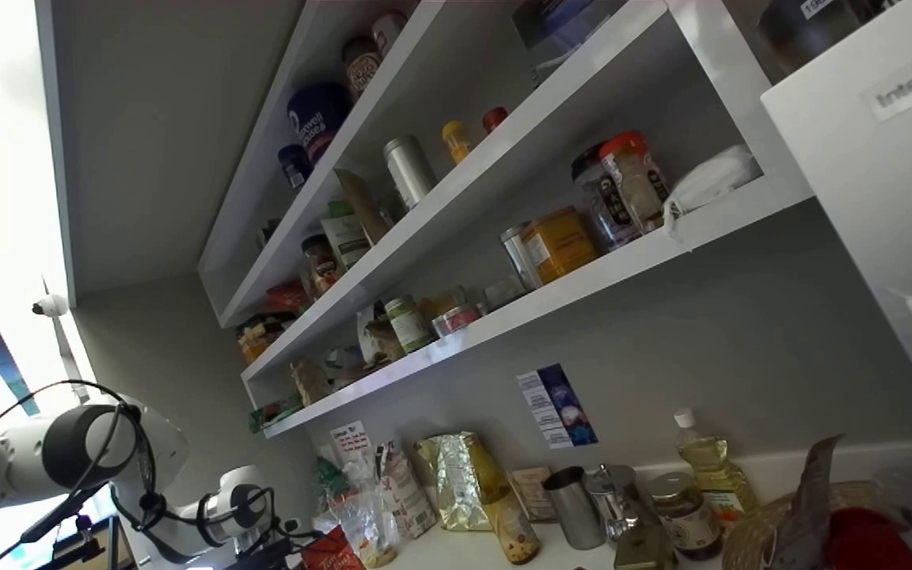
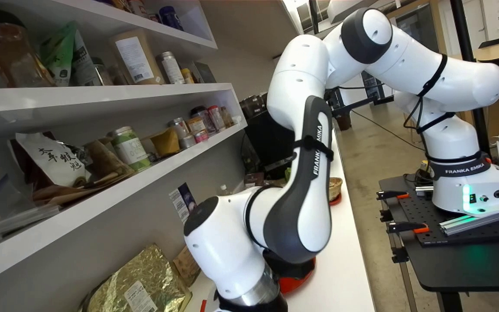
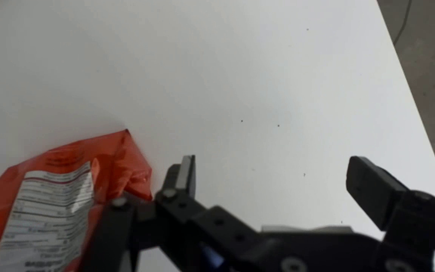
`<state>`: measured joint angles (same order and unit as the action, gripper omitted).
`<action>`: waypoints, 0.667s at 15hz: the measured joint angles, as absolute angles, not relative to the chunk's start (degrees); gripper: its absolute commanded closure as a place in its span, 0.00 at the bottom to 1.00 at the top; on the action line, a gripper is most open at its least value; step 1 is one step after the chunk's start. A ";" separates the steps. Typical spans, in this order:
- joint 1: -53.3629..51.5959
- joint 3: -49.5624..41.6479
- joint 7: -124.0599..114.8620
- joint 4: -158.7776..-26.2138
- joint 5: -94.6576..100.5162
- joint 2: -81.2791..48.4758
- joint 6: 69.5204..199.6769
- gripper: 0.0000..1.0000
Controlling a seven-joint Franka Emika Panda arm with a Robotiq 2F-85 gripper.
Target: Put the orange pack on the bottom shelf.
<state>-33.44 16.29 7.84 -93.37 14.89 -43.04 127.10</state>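
The orange pack [image 3: 60, 196] is a flat orange-red packet with a white printed label. It lies on the white counter [image 3: 240, 68] at the lower left of the wrist view. An orange-red packet [image 1: 334, 549] also shows at the bottom edge of an exterior view, partly cut off. My gripper [image 3: 272, 162] is open and empty over the counter. Its left finger is beside the pack's right edge and hides part of it. The bottom shelf is the lowest white board, seen in both exterior views [image 1: 551, 302] [image 2: 102, 200]. The gripper's fingers are out of frame in an exterior view.
The bottom shelf holds several jars, tins and bags, such as a green jar [image 2: 129, 149] and a white bag [image 2: 52, 158]. Below it on the counter stand a gold foil bag [image 2: 141, 281], a metal cup [image 1: 575, 507] and bottles. The counter's edge [image 3: 410, 83] is at right.
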 measured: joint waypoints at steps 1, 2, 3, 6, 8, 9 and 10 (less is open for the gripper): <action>-35.82 14.82 5.21 -93.15 17.63 -43.36 127.02 0.00; -37.96 13.31 2.67 -93.01 20.06 -43.44 126.89 0.00; -39.87 11.78 0.20 -92.89 22.30 -43.37 126.70 0.00; -44.56 7.35 -7.21 -92.71 28.18 -42.60 125.26 0.00; -47.04 5.05 -11.81 -92.72 31.38 -41.71 123.76 0.00; -48.07 4.16 -14.01 -92.73 32.67 -41.33 123.34 0.00; -48.87 3.49 -16.36 -92.80 33.75 -41.02 123.34 0.00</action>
<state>-48.87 3.49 -16.36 -92.80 33.75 -41.02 123.34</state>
